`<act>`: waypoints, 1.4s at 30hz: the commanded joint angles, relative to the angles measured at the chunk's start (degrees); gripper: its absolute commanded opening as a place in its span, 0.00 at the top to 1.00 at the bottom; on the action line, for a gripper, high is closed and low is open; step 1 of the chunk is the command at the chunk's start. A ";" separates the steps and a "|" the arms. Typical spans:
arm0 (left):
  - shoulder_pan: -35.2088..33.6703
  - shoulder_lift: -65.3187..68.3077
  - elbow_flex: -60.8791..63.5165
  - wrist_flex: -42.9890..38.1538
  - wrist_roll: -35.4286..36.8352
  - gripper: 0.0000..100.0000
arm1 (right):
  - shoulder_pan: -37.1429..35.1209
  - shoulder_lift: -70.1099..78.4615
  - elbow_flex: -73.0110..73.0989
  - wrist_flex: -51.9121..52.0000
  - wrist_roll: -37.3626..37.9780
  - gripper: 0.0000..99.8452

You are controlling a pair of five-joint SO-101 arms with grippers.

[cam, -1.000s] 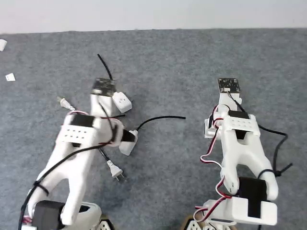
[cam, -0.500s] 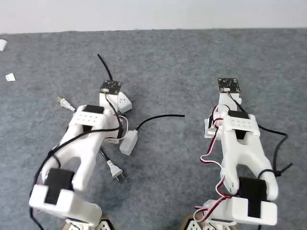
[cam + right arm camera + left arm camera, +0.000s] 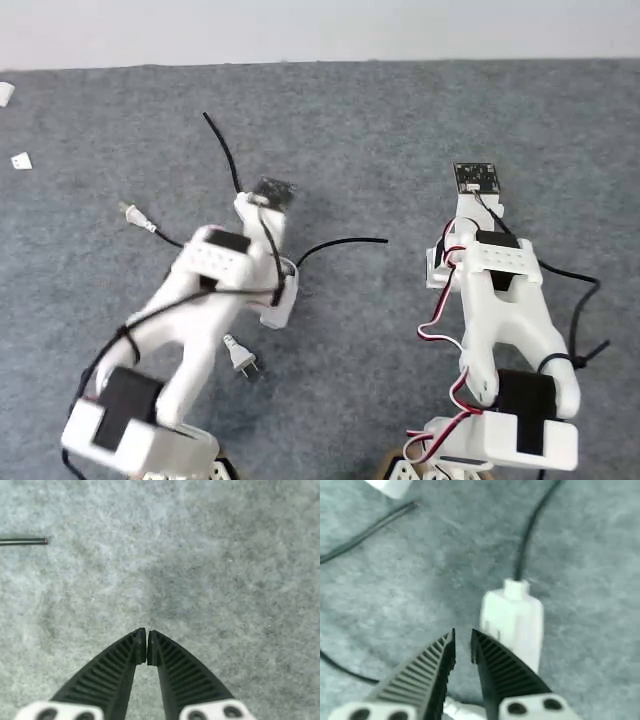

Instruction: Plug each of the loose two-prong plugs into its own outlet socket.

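Observation:
In the left wrist view a white outlet socket (image 3: 512, 622) lies on the grey carpet with a black cable (image 3: 532, 527) running from its end. My left gripper (image 3: 463, 642) hovers just beside it, its fingers a narrow gap apart with nothing between them. The high view shows the same white socket (image 3: 276, 303) half under the left arm (image 3: 200, 300), with its black cable (image 3: 345, 243). A loose white two-prong plug (image 3: 240, 357) lies nearer the arm's base, and a second plug (image 3: 130, 212) farther left. My right gripper (image 3: 146, 647) is shut and empty above bare carpet.
The right arm (image 3: 500, 290) stands over the right half of the carpet. A black cable end (image 3: 25, 541) lies off to one side of the right gripper. A long black cable (image 3: 222, 145) runs towards the back. Small white scraps (image 3: 20, 160) lie at the far left.
The left arm has swung to the right and come down a little; its wrist now covers the socket that lay beside it. The right arm has not moved.

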 commanded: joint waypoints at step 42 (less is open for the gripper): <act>-37.36 -28.57 19.91 -10.11 0.62 0.95 | -24.92 -8.57 -6.24 4.26 -7.12 0.99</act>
